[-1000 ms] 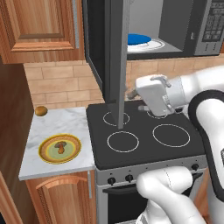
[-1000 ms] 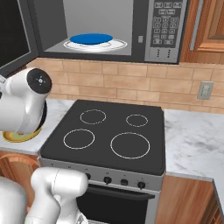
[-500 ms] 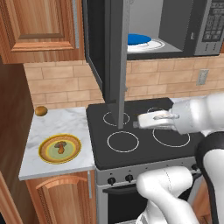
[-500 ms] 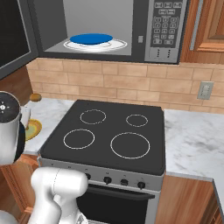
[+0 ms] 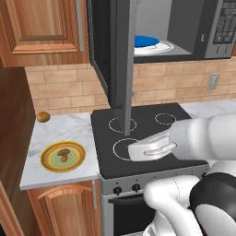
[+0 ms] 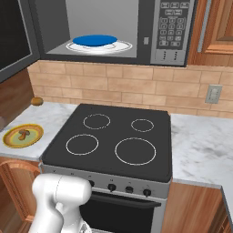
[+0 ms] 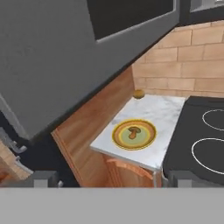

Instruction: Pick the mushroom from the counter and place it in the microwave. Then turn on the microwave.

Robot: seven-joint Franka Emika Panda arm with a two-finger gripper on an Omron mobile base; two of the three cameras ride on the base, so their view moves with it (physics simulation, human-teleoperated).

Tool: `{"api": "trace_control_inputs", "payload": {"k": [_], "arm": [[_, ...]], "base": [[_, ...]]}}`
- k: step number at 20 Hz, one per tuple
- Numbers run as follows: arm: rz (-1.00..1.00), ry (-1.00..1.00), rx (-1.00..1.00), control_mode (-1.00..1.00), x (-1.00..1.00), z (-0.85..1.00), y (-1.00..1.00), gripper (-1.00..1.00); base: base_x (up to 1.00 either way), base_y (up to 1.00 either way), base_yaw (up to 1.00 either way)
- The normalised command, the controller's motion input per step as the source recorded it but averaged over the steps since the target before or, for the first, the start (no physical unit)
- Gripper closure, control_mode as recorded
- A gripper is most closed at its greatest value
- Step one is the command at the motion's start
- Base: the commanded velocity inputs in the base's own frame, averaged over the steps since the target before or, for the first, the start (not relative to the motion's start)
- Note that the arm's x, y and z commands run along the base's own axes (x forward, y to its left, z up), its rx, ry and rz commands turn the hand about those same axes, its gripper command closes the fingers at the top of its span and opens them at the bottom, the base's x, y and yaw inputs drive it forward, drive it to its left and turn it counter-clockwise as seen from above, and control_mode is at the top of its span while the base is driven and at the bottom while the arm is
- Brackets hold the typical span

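The small brown mushroom point(image 5: 63, 156) point(image 6: 22, 133) point(image 7: 133, 131) lies on a yellow plate point(image 5: 48, 162) point(image 6: 32, 138) point(image 7: 146, 139) on the white marble counter point(image 5: 64, 131) point(image 7: 168, 111), left of the stove. The microwave point(image 5: 216, 32) point(image 6: 175, 32) hangs above the stove with its door point(image 5: 120, 55) swung open; a blue dish point(image 5: 146, 41) point(image 6: 94, 40) sits inside. My white hand point(image 5: 152, 146) is held up in front of the stove's left side, pointing toward the counter. In the hand view my gripper point(image 7: 113, 180) is open and empty, well short of the mushroom.
A round golden-brown ball point(image 5: 43, 117) point(image 6: 36, 101) point(image 7: 138, 93) rests at the counter's back corner. The black stovetop point(image 5: 143, 126) point(image 6: 113, 136) lies to the right of the counter. The open door hangs over the stove's left burners. A wooden cabinet side point(image 7: 94, 127) borders the counter.
My hand has dropped and swung left toward the stove's front left. The hand end of the arm has left the right base view. The mushroom and plate have not moved.
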Motion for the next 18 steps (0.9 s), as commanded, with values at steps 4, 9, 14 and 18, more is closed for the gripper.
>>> {"api": "trace_control_inputs", "payload": {"k": [4, 9, 14, 18], "arm": [[-0.09, -0.22, -0.2, -1.0, -0.2, -0.18, 0.75, -1.0], [-0.11, -0.23, -0.18, -1.0, -0.05, -0.17, 0.71, -1.0], [-0.12, -0.18, -0.14, -1.0, 0.1, -0.22, 0.49, -1.0], [-0.1, -0.09, -0.07, -1.0, 0.32, -0.28, 0.32, -1.0]], "base": [[0.0, 0.0, 0.0], [0.0, 0.0, 0.0], [0.0, 0.0, 0.0], [0.0, 0.0, 0.0]]}}
